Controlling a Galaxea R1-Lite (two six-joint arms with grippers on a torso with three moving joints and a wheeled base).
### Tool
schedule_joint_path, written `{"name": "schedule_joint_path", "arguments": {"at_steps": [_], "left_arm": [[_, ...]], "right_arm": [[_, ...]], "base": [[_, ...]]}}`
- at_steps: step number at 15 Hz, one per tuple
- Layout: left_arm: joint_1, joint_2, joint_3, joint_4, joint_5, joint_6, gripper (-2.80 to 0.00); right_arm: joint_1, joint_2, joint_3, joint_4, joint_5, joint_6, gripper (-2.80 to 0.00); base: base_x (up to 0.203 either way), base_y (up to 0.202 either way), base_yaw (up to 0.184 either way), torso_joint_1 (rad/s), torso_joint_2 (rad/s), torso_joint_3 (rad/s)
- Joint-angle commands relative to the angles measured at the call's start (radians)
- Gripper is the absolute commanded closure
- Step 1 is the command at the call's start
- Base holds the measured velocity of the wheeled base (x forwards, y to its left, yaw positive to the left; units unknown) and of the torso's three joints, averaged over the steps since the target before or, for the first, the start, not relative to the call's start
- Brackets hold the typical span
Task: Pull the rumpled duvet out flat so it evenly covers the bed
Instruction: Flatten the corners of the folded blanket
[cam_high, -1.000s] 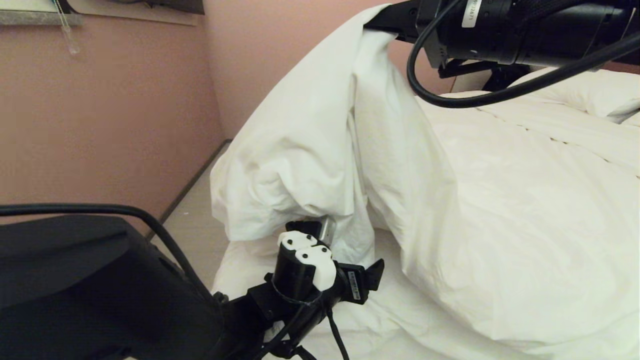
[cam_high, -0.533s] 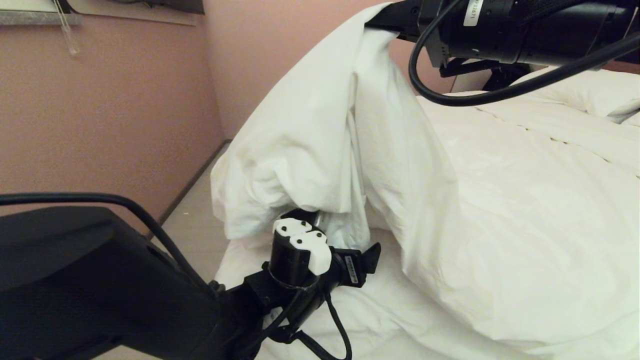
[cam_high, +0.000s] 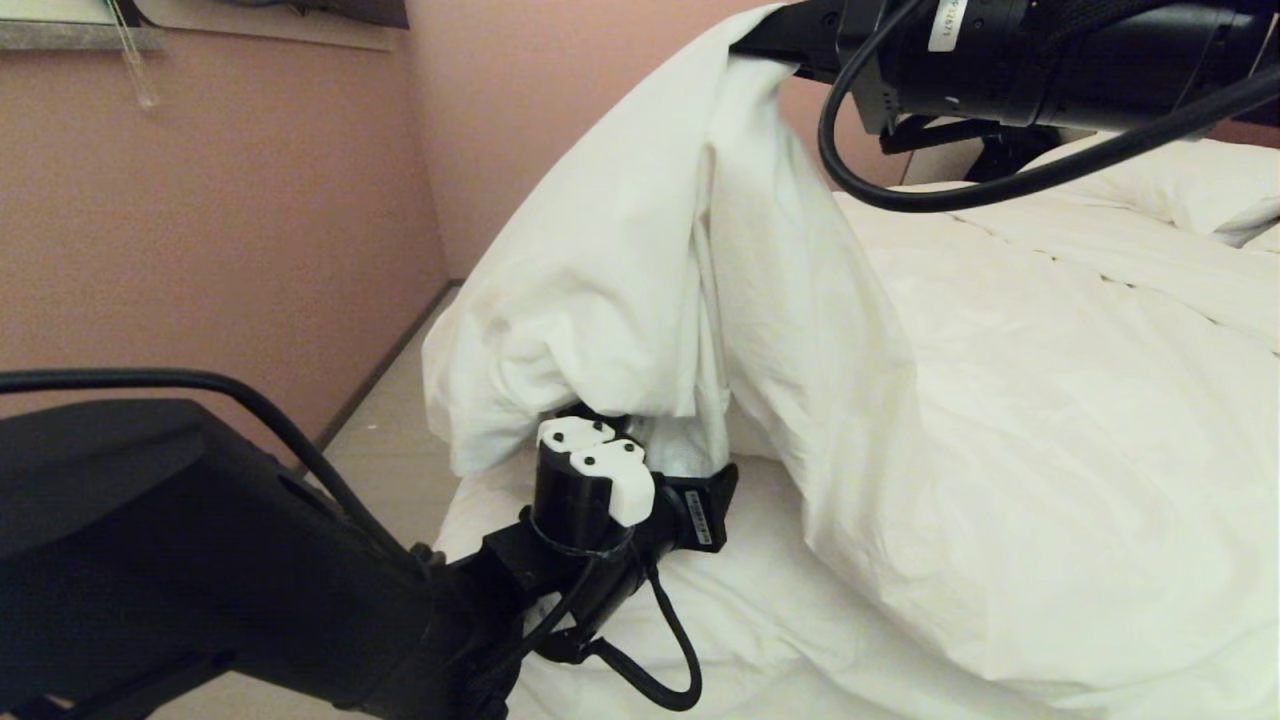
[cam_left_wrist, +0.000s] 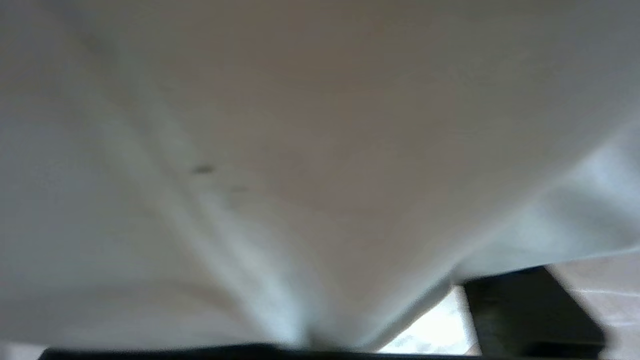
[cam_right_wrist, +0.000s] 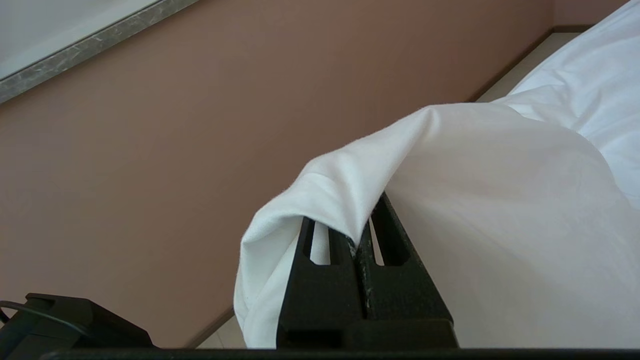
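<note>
Overhead, the right gripper (cam_right_wrist: 361, 235) pinches the duvet (cam_high: 620, 250) in closed fingers, hoisting a corner above the bed (cam_high: 760, 600) so the left gripper (cam_high: 640, 445), fingers buried in hanging folds, grip unclear, can seek the lower edge.

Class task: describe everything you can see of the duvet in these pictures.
The duvet is thick, puffy, plain white cloth with soft creases. Most lies rumpled across the bed. One corner is lifted high, pinched in the shut right gripper, and hangs in bunched folds. The left gripper pushes into the hanging lower end, leaving white bed surface bare below.
</note>
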Motion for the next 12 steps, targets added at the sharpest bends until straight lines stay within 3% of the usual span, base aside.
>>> {"name": "schedule_joint_path", "arguments": {"at_steps": [1, 11, 12], "left_arm": [[-0.001, -0.003, 0.001, -0.006, 0.006, -0.001, 0.0], [-0.001, -0.09, 0.064, 0.008, 0.007, 0.008, 0.0], [-0.001, -0.094, 0.07, 0.008, 0.007, 0.008, 0.0]], "right_arm": [[0.0, 0.0, -0.001, 0.0, 0.003, 0.002, 0.0], [0.0, -0.002, 0.001, 0.092, -0.002, 0.002, 0.0], [0.0, 0.0, 0.001, 0.097, -0.004, 0.002, -0.19]], "base": [[0.0, 0.0, 0.0, 0.0, 0.0, 0.0], [0.0, 0.0, 0.0, 0.0, 0.0, 0.0], [0.0, 0.0, 0.0, 0.0, 0.0, 0.0]]}}
